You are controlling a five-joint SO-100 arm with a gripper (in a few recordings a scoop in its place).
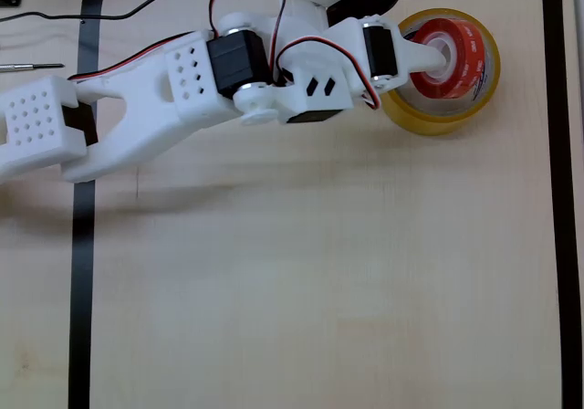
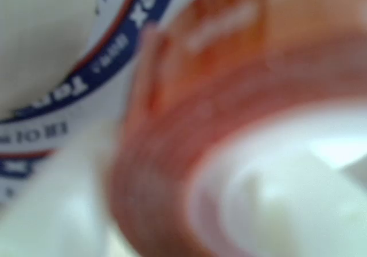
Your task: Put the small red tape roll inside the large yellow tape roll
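Pretty much at the finish line here. In the overhead view the small red tape roll [image 1: 449, 57] is still held over the hole of the large yellow tape roll [image 1: 444, 71], up near the top right corner of the tabletop [image 1: 319, 290], just inside the black tape border [image 1: 81, 272]. The tool [image 1: 445, 56] reaches right into the red roll's middle, so one finger looks to be in its core, and it's still clenched on the roll. The wrist view is a blurry close-up of the red roll against the yellow roll's printed core. What's left, probably: release and pull the arm out without dragging the red roll along.
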